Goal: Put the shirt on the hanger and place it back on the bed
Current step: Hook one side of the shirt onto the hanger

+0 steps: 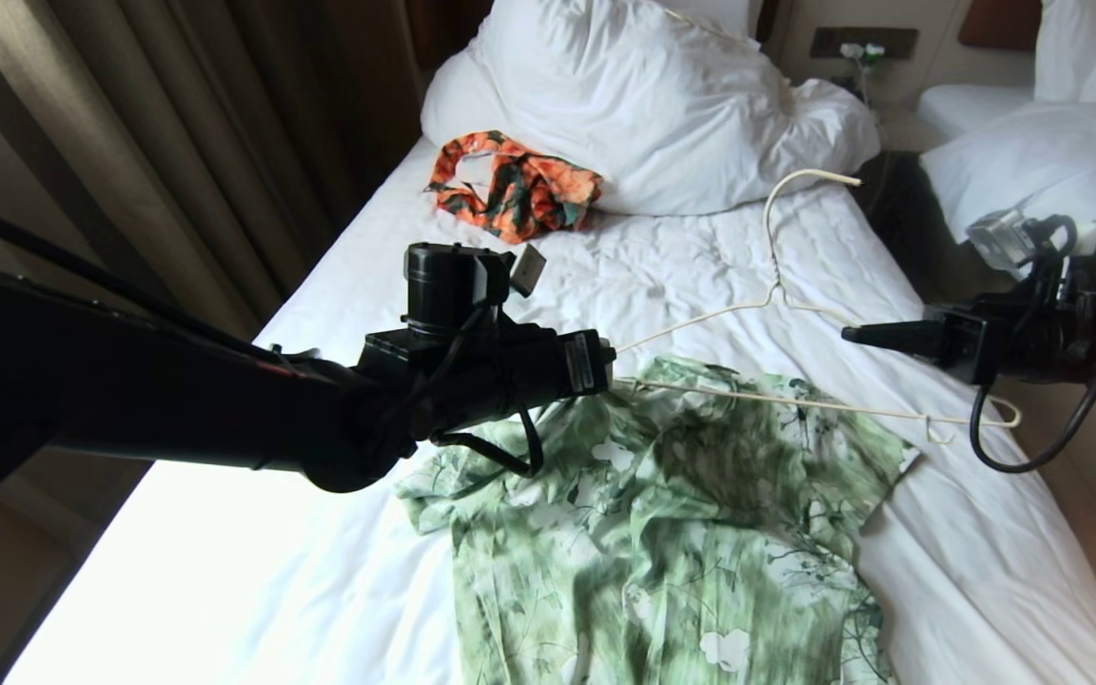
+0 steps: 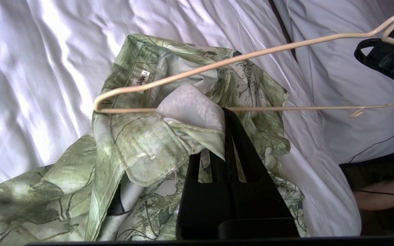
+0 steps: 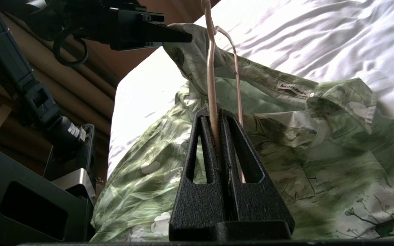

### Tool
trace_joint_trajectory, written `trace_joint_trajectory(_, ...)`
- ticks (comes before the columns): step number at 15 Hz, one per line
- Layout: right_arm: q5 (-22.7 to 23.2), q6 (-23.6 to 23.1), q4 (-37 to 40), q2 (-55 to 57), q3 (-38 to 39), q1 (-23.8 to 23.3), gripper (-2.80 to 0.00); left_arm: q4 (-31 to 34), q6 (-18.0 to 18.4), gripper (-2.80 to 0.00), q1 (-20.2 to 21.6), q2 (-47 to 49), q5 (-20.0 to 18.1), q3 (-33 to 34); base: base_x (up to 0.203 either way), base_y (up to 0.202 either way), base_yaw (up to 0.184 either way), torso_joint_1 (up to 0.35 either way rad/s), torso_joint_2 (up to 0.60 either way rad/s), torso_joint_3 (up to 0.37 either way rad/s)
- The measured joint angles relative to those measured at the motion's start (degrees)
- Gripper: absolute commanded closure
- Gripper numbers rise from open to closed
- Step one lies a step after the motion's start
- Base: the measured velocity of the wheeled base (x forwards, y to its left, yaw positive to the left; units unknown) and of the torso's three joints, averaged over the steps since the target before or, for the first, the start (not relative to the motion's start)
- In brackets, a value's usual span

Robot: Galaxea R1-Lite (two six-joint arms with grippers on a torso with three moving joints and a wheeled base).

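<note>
The left gripper [image 2: 225,112] is clamped on a fold of the shirt [image 1: 662,533] at its collar edge, and the right gripper [image 3: 217,114] is pinched shut on the hanger [image 1: 795,400], the thin wire running up between its two black fingers.

The shirt lies spread on the bed [image 1: 948,533], its collar end raised off the sheet where the left gripper has hold. One shoulder tip of the hanger is seen tucked inside the collar opening; the other tip sticks out bare beyond the shirt, toward the right gripper. The hook points away from the shirt, toward the pillow [image 1: 643,105].

The cloth is judged thin, light and limp — it sags and bunches around any single grip point, so it is best taken at the stitched collar band or placket, where the doubled fabric gives something firmer to pull. A slip is more likely on a lone layer. The hanger is judged light and springy; it is best held near its neck or along the lower bar, since a grip far out on one end would let it twist.

Beyond the shirt, an orange floral garment [image 1: 515,185] lies crumpled against the pillow, well apart from the work.
</note>
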Motion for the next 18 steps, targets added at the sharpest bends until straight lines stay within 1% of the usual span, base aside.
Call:
trace_joint_trajectory(3, 0.00, -0.11, -0.07, -0.99, 1.74, 0.39, 0.00, -0.13, 0.29, 0.00, 0.36, 0.33, 0.04, -0.22, 0.000, 0.000, 0.000, 0.000, 0.00, 0.000)
trace_joint_trajectory(8, 0.00, 0.07, 0.13, -4.27, 3.76, -1.90, 0.00, -0.23, 1.03, 0.00, 3.37, 2.08, 0.05, 0.58, 0.000, 0.000, 0.000, 0.000, 0.00, 0.000)
trace_joint_trajectory(10, -0.01, 0.10, 0.13, -4.97, 4.90, -1.91, 0.00, -0.14, 1.25, 0.00, 4.54, 2.82, 0.04, -0.64, 0.000, 0.000, 0.000, 0.000, 0.00, 0.000)
trace_joint_trajectory(12, 0.00, 0.10, 0.15, -5.24, 5.84, -1.70, 0.00, 0.14, 1.34, 0.00, 5.14, 3.46, 0.53, -3.42, 0.000, 0.000, 0.000, 0.000, 0.00, 0.000)
trace_joint_trajectory(15, -0.06, 0.05, 0.04, -5.39, 6.32, -1.33, 0.00, 2.95, 1.29, 0.00, 4.49, 3.63, 1.05, -5.35, 0.000, 0.000, 0.000, 0.000, 0.00, 0.000)
trace_joint_trajectory(18, -0.03, 0.07, -0.09, -5.28, 5.93, -0.81, 0.00, 2.88, 1.16, 0.00, 2.18, 2.53, 1.39, -4.35, 0.000, 0.000, 0.000, 0.000, 0.00, 0.000)
